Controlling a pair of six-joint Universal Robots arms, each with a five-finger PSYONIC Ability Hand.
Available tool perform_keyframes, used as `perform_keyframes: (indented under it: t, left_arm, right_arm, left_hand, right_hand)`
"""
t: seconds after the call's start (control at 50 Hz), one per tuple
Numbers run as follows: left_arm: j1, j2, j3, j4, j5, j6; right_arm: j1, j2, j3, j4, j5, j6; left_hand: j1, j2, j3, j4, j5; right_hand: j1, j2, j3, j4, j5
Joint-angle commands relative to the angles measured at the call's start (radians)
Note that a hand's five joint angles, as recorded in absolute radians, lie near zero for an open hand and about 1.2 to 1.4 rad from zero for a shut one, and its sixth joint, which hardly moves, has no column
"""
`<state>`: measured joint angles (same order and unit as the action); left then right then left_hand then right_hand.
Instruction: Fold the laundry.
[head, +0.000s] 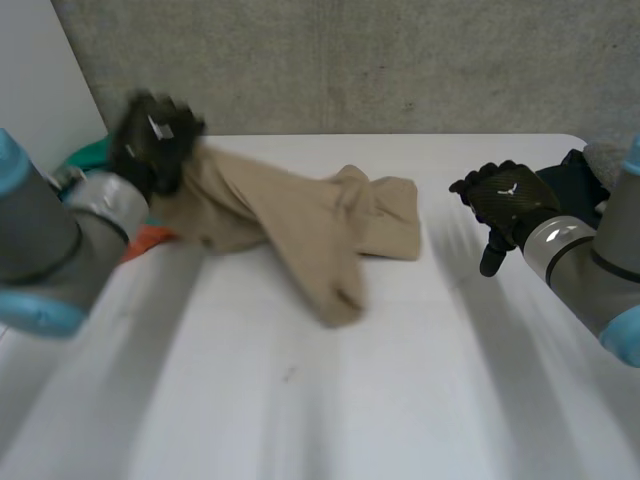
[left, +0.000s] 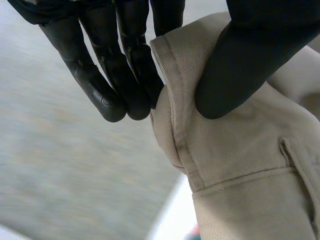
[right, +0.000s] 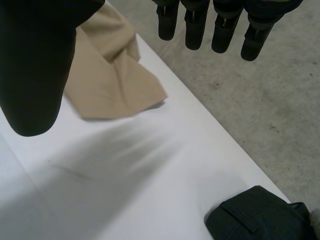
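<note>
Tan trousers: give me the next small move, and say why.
Probably bring the right hand across to the crumpled free end of the tan trousers and pinch it. The left hand pinches the seamed edge and holds it raised, the rest lies bunched on the table, and the right hand hangs open, apart from the cloth.

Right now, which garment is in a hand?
The tan garment: the left hand pinches its seamed edge between fingers and thumb. The dark garment beside the right arm lies untouched.
</note>
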<state>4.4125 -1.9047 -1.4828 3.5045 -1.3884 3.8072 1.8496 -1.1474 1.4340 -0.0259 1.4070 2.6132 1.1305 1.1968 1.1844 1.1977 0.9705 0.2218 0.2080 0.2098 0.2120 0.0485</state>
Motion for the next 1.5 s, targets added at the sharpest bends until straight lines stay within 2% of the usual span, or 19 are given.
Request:
perform_keyframes:
  t: [0.02,0.1,0.22,0.34,0.38,0.4,0.42,0.46,0.5,0.58,0.66,0.76,0.9,1.02,1.16,1.26,1.38,1.46,1.5]
  left_arm:
    - [0.002,-0.007,0.260,0.079,-0.030,-0.083]
    - [-0.051,-0.053,0.410,0.114,-0.024,-0.089]
    - [-0.205,-0.128,0.530,0.079,0.015,-0.127]
    - [-0.346,-0.226,0.458,0.002,0.198,-0.178]
    - [-0.370,-0.253,0.428,-0.016,0.238,-0.178]
    - [-0.381,-0.267,0.418,-0.024,0.255,-0.173]
    - [-0.401,-0.296,0.399,-0.039,0.284,-0.160]
    - [-0.412,-0.321,0.380,-0.054,0.295,-0.138]
    - [-0.418,-0.342,0.365,-0.071,0.279,-0.097]
    - [-0.407,-0.312,0.337,-0.097,0.217,-0.052]
    - [-0.384,-0.212,0.288,-0.104,0.123,-0.069]
    - [-0.360,-0.058,0.164,-0.117,0.014,-0.168]
    - [-0.344,0.016,0.015,-0.148,-0.063,-0.270]
    - [-0.292,0.018,-0.065,-0.228,-0.099,-0.290]
    - [-0.190,-0.109,-0.045,-0.275,-0.106,-0.236]
    - [-0.180,-0.200,0.024,-0.266,-0.074,-0.202]
    - [-0.199,-0.309,0.147,-0.249,-0.080,-0.199]
    - [-0.215,-0.413,0.260,-0.242,-0.107,-0.190]
    - [-0.222,-0.476,0.338,-0.252,-0.132,-0.182]
  right_arm:
    - [0.005,-0.029,-0.003,0.020,-0.037,0.076]
    - [0.005,-0.034,-0.006,0.023,-0.036,0.079]
    - [-0.012,-0.038,-0.001,0.024,-0.034,0.079]
    - [-0.038,-0.040,0.000,0.027,-0.040,0.082]
    - [-0.047,-0.038,0.002,0.027,-0.042,0.080]
    - [-0.050,-0.037,0.003,0.027,-0.042,0.080]
    - [-0.053,-0.035,0.003,0.027,-0.043,0.080]
    - [-0.055,-0.034,0.003,0.029,-0.045,0.080]
    - [-0.055,-0.034,0.006,0.029,-0.052,0.080]
    - [-0.050,-0.034,0.014,0.029,-0.081,0.077]
    - [-0.049,-0.041,0.019,0.029,-0.144,0.062]
    - [-0.055,-0.066,0.013,0.029,-0.232,-0.004]
    - [-0.053,-0.060,0.003,0.076,-0.321,-0.088]
    - [-0.035,-0.037,0.009,0.159,-0.339,-0.091]
    - [-0.024,-0.006,0.020,0.159,-0.309,-0.088]
    - [-0.018,0.003,0.022,0.158,-0.281,-0.088]
    - [-0.015,0.002,0.029,0.158,-0.252,-0.087]
    - [-0.013,-0.002,0.036,0.158,-0.247,-0.079]
    - [-0.013,-0.006,0.042,0.158,-0.247,-0.076]
  left_hand:
    - [0.266,0.199,0.212,0.199,0.251]
    - [0.266,0.199,0.212,0.199,0.251]
    - [0.266,0.199,0.212,0.199,0.251]
    - [0.266,0.199,0.212,0.199,0.251]
    - [0.249,0.182,0.195,0.181,0.234]
    - [0.077,0.011,0.023,0.010,0.062]
    - [-0.294,-0.360,-0.348,-0.361,-0.308]
    - [-0.531,-0.598,-0.585,-0.599,-0.546]
    - [-0.713,-0.780,-0.767,-0.781,-0.728]
    - [-0.922,-0.989,-0.976,-0.990,-0.937]
    - [-0.938,-1.004,-0.992,-1.005,-0.952]
    - [-0.935,-1.001,-0.989,-1.002,-0.949]
    - [-0.938,-1.004,-0.992,-1.005,-0.952]
    - [-0.956,-1.022,-1.010,-1.023,-0.971]
    - [-0.956,-1.022,-1.010,-1.023,-0.971]
    - [-0.956,-1.022,-1.010,-1.023,-0.971]
    - [-0.950,-1.016,-1.003,-1.017,-0.964]
    - [-0.750,-0.817,-0.804,-0.818,-0.765]
    - [-0.542,-0.608,-0.596,-0.609,-0.556]
  right_hand:
    - [-0.047,-0.033,-0.035,-0.037,-0.048]
    - [-0.047,-0.033,-0.035,-0.037,-0.048]
    - [-0.047,-0.033,-0.035,-0.037,-0.048]
    - [-0.047,-0.033,-0.035,-0.037,-0.048]
    - [-0.047,-0.033,-0.035,-0.037,-0.048]
    - [-0.047,-0.033,-0.035,-0.037,-0.048]
    - [-0.047,-0.033,-0.035,-0.037,-0.048]
    - [-0.047,-0.033,-0.035,-0.037,-0.048]
    - [-0.047,-0.033,-0.035,-0.037,-0.048]
    - [-0.047,-0.033,-0.035,-0.037,-0.048]
    - [-0.047,-0.033,-0.035,-0.037,-0.048]
    - [-0.047,-0.033,-0.035,-0.037,-0.048]
    - [-0.047,-0.033,-0.035,-0.037,-0.048]
    - [-0.047,-0.033,-0.035,-0.037,-0.048]
    - [-0.047,-0.033,-0.035,-0.037,-0.048]
    - [-0.047,-0.033,-0.035,-0.037,-0.048]
    - [-0.047,-0.033,-0.035,-0.037,-0.048]
    - [-0.047,-0.033,-0.035,-0.037,-0.048]
    - [-0.047,-0.033,-0.035,-0.037,-0.048]
